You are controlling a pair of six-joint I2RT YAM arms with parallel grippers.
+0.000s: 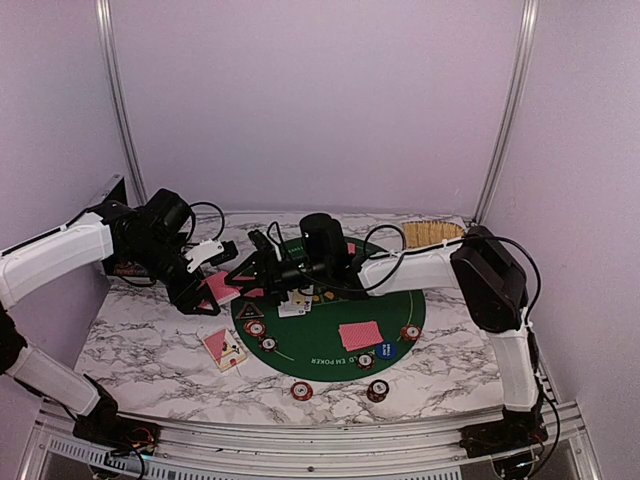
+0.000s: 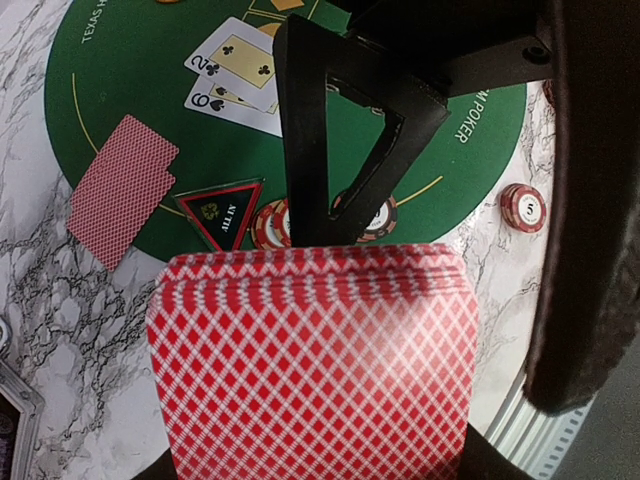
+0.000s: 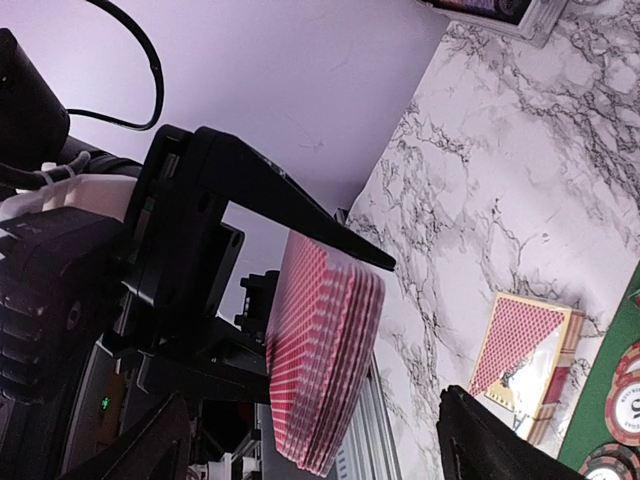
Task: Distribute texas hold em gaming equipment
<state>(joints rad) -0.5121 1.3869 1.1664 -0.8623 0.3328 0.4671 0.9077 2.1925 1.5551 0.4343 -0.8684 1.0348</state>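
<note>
The marble table (image 1: 140,340) carries the round green poker mat (image 1: 400,305). A face-down pair of cards (image 1: 360,335) and a poker chip stack (image 1: 410,333) are already laid on the mat. Over its left edge the left tool (image 1: 208,287) is clamped on the red-backed deck (image 2: 310,360), held up off the table. The right tool (image 1: 240,272) faces the deck with its jaws wide and nothing in them, one finger (image 2: 300,130) at the deck's top edge. Dealing looks to be the step in hand. Next, the right tool needs to pinch off only the top card without dragging others along.
</note>
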